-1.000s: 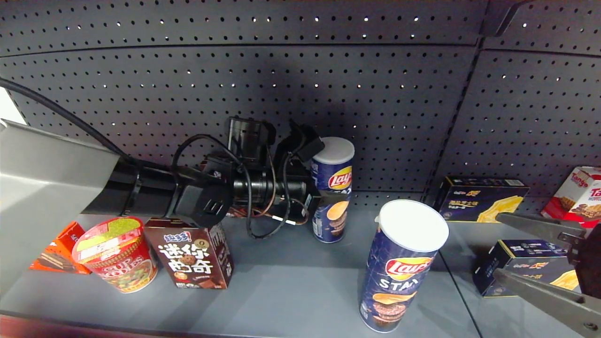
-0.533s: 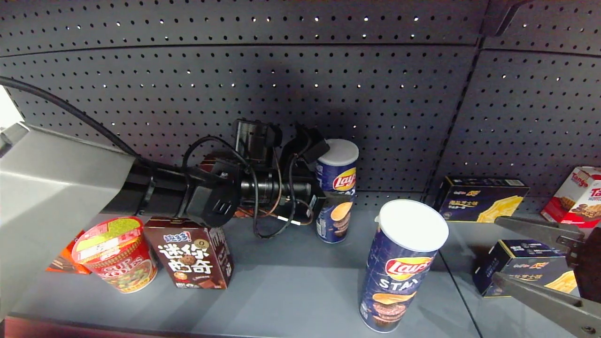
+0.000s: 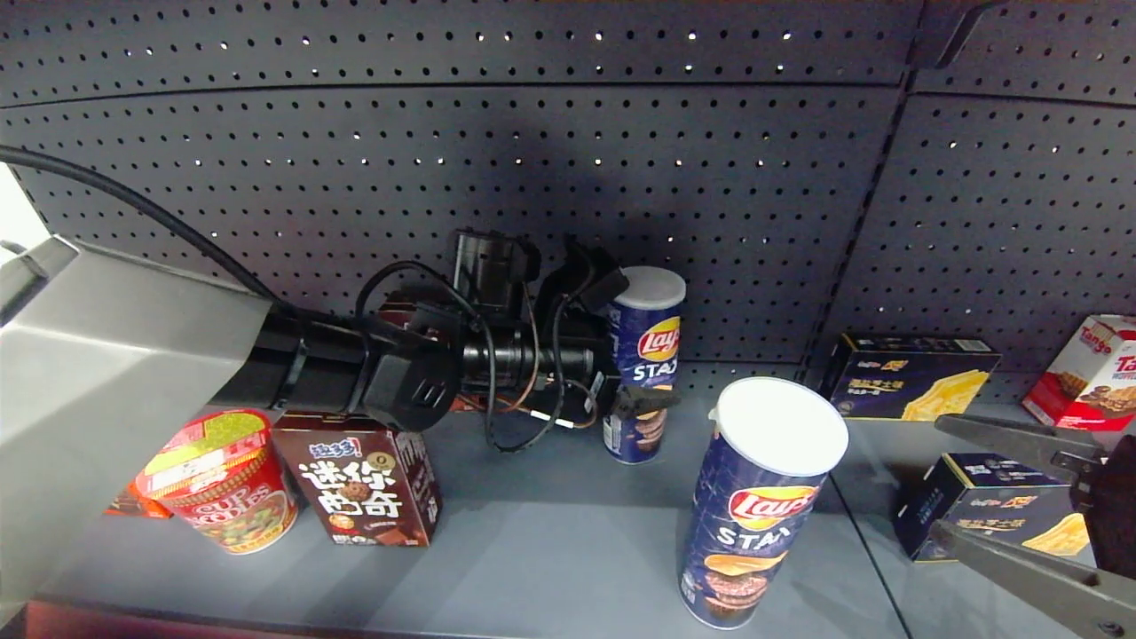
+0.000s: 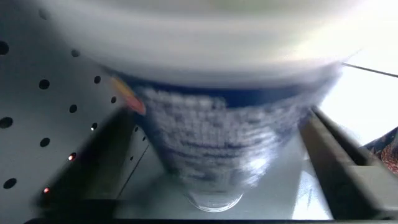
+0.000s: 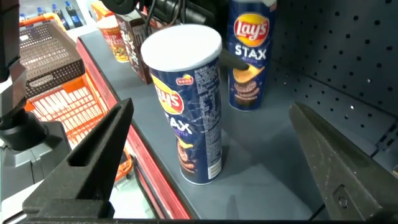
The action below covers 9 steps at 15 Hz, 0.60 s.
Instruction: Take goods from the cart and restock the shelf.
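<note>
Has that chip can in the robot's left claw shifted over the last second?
Yes. The held can slid slightly right, closer to the front can, which stayed put.

A shop aisle: a pegboard-backed shelf [image 3: 550, 532] stocked with chip cans [image 3: 761, 506], a noodle cup [image 3: 222, 484] at 8 o'clock, and an orange cart [image 5: 68, 112].
</note>
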Tool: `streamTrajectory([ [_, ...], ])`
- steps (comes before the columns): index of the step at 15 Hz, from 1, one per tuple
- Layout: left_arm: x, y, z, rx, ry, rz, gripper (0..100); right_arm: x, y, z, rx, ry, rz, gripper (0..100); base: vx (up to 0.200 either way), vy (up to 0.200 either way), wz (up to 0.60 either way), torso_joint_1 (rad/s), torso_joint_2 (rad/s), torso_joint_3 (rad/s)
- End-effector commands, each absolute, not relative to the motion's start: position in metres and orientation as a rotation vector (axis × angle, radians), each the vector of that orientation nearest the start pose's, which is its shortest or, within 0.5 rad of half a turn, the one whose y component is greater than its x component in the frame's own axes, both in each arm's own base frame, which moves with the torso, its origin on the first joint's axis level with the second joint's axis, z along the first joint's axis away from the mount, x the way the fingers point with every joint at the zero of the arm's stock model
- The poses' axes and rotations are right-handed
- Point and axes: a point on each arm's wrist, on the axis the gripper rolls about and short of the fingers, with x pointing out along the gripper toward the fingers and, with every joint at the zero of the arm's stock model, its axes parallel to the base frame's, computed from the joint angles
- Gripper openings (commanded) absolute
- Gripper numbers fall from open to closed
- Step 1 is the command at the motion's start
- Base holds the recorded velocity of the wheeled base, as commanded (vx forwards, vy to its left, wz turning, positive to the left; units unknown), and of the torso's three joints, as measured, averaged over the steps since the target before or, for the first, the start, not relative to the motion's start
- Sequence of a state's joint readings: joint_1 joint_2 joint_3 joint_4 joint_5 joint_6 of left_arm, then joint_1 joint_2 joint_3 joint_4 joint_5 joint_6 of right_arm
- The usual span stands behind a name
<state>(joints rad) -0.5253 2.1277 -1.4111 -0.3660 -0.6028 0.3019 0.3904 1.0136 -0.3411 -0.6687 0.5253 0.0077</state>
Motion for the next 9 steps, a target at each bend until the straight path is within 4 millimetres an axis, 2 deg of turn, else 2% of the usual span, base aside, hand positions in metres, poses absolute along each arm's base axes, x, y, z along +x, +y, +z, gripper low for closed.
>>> streamTrajectory([
  [1, 0.367, -0.227, 0.163, 0.252, 0.200, -1.162, 100, 0.110, 0.058, 0.203, 0.008, 0.011, 0.916, 100, 0.000, 0.000, 0.00, 0.000, 0.00, 0.000],
  [5, 0.359, -0.217, 0.164, 0.262, 0.228, -1.097, 100, 0.110, 0.057, 0.201, 0.008, 0.021, 0.914, 100, 0.000, 0.000, 0.00, 0.000, 0.00, 0.000],
  [9, 0.346, -0.195, 0.165, 0.267, 0.270, -1.029, 100, 0.110, 0.057, 0.193, 0.012, 0.055, 0.911, 100, 0.000, 0.000, 0.00, 0.000, 0.00, 0.000],
])
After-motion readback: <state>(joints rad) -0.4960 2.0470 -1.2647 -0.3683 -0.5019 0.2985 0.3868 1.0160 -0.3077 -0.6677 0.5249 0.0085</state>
